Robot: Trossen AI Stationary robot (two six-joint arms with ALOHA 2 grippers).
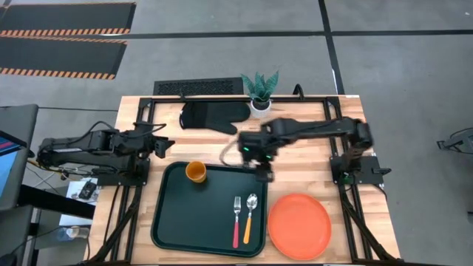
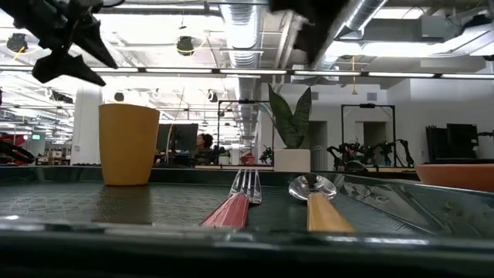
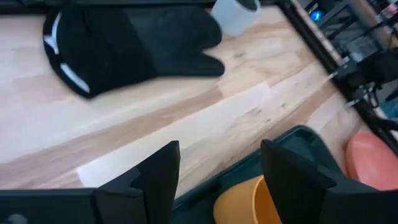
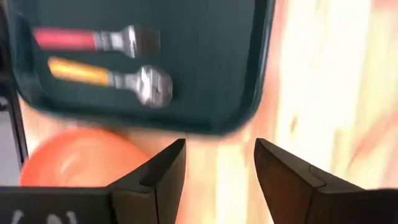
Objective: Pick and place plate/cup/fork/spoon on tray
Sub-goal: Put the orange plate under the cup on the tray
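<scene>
The dark green tray lies at the table's near middle. On it, the orange-yellow cup stands upright in the far left corner. The red-handled fork and the orange-handled spoon lie side by side near its right edge, tines and bowl toward the far side. The orange plate lies flat on the table right of the tray. My left gripper is open and empty, just far-left of the cup. My right gripper is open and empty above the tray's far right corner.
A black oven mitt lies at the far middle of the table. A white pot with a green plant stands right of it. Bare wood shows between the tray and the right arm's base.
</scene>
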